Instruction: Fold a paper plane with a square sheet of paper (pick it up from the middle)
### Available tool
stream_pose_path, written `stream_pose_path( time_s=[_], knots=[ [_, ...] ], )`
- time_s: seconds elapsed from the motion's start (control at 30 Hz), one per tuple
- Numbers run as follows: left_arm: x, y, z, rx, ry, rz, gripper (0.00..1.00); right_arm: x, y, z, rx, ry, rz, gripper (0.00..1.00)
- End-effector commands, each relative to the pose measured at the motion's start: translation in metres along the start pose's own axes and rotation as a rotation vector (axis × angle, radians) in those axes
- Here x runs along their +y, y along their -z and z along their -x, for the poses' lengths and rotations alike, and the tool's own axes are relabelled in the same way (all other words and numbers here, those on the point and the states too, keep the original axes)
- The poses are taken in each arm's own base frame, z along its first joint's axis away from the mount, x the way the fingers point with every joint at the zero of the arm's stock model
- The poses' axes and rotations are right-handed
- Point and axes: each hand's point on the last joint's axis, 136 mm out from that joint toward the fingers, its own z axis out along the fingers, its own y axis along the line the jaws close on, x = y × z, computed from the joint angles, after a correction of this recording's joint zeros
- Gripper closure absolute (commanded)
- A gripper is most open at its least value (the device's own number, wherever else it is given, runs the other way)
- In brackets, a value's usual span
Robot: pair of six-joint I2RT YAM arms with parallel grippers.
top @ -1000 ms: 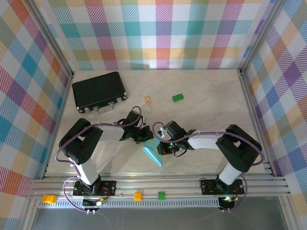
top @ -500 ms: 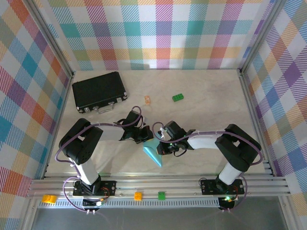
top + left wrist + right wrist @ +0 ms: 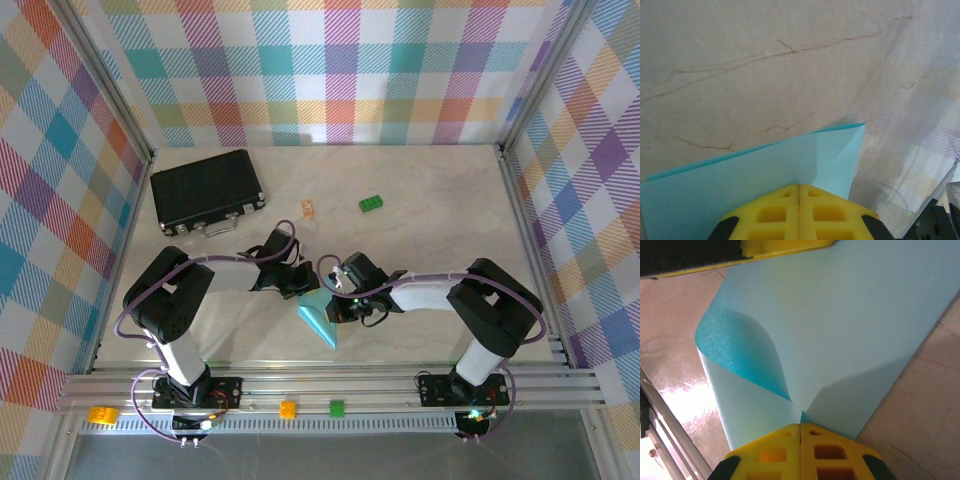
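Note:
The square sheet of paper (image 3: 319, 324) is light blue and folded into a pointed wedge whose tip aims at the near edge of the table. My left gripper (image 3: 300, 290) is shut on the sheet's far left part, with the paper (image 3: 765, 170) spreading out beyond its closed yellow fingertips (image 3: 799, 187). From the right, my right gripper (image 3: 336, 309) is shut on the same sheet. The paper (image 3: 850, 320) curls over in a loose flap just ahead of that gripper's pressed-together tips (image 3: 800, 426). A left finger (image 3: 785, 246) shows at the top of the right wrist view.
A black case (image 3: 207, 190) lies at the back left. A green brick (image 3: 371, 204) and a small orange piece (image 3: 308, 209) sit behind the grippers. Small bricks rest on the front rail (image 3: 400, 395). Checked walls close in three sides.

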Motion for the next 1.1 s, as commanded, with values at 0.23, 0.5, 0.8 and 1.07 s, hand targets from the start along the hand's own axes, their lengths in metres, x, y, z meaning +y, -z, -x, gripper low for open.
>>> stream_pose_path(
  time_s=[0.23, 0.5, 0.8, 1.07],
  knots=[
    [-0.029, 0.049, 0.022, -0.137, -0.04, 0.022, 0.83, -0.02, -0.012, -0.006, 0.02, -0.064, -0.081, 1.0],
    [-0.033, 0.089, -0.008, -0.252, 0.083, -0.156, 1.0, -0.022, -0.014, -0.001, 0.014, -0.08, -0.097, 1.0],
    [-0.029, 0.072, -0.048, -0.174, 0.179, -0.28, 1.0, -0.026, -0.014, -0.003, 0.023, -0.08, -0.116, 1.0],
    [-0.03, 0.045, -0.057, -0.147, 0.194, -0.254, 1.0, -0.029, -0.014, -0.007, 0.029, -0.086, -0.125, 1.0]
  ],
)
